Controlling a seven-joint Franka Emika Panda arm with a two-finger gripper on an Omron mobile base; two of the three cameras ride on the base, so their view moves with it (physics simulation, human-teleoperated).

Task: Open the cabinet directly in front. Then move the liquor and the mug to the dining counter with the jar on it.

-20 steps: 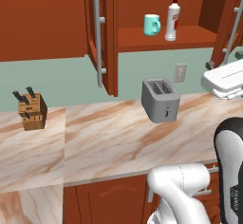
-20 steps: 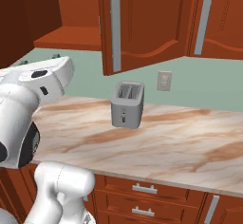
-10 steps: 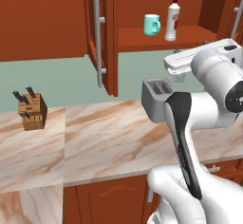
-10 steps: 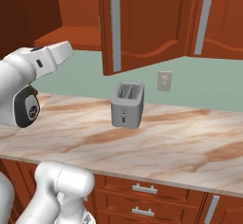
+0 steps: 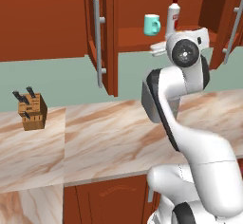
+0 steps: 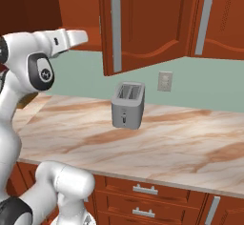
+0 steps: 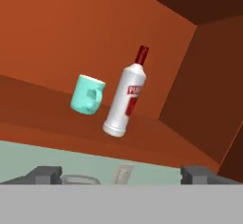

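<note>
Since the earlier frame, the white robot arm (image 5: 182, 104) has swung upward and leftward in front of the open reddish-brown wooden wall cabinet (image 5: 142, 9), hiding the grey two-slot toaster (image 6: 127, 105) in the left base view, while the toaster stands unmoved on the beige-and-brown veined marble surface (image 5: 104, 137). The pincer (image 7: 121, 173) points at the cabinet shelf (image 7: 142, 135), its two dark fingertips (image 7: 45, 174) spread wide apart with nothing between them, short of the shelf. On that shelf the small teal ceramic mug (image 7: 88, 95) stands upright with its handle toward the small white liquor bottle with red cap and label (image 7: 126, 97), which stands just beside it on the right, apart from it. Far left on the surface sits a wooden knife block with dark handles (image 5: 32, 110). A long grey bar handle (image 5: 97, 40) runs down the open left door. A pale wall outlet (image 6: 165, 81) lies behind the toaster.
</note>
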